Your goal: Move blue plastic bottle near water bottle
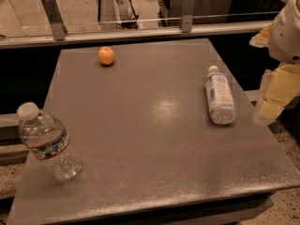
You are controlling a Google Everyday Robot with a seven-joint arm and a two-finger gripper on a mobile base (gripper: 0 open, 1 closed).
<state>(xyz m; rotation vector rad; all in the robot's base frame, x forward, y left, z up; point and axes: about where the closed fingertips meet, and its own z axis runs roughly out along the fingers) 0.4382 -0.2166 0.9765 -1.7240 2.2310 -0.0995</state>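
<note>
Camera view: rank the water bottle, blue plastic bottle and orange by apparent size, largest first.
1. water bottle, though it is nearest the camera, so its lead is unsure.
2. blue plastic bottle, lying on its side.
3. orange, clearly smallest.
The gripper hangs beside the table's right edge.

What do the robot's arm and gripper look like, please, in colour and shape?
The gripper, at the right edge of the view beside the table, is built of pale yellow, blocky, flat-sided pieces. Above it, the arm has a smooth, rounded white housing with small dark dots and a tan-orange patch on its left side. No cables show.
</note>
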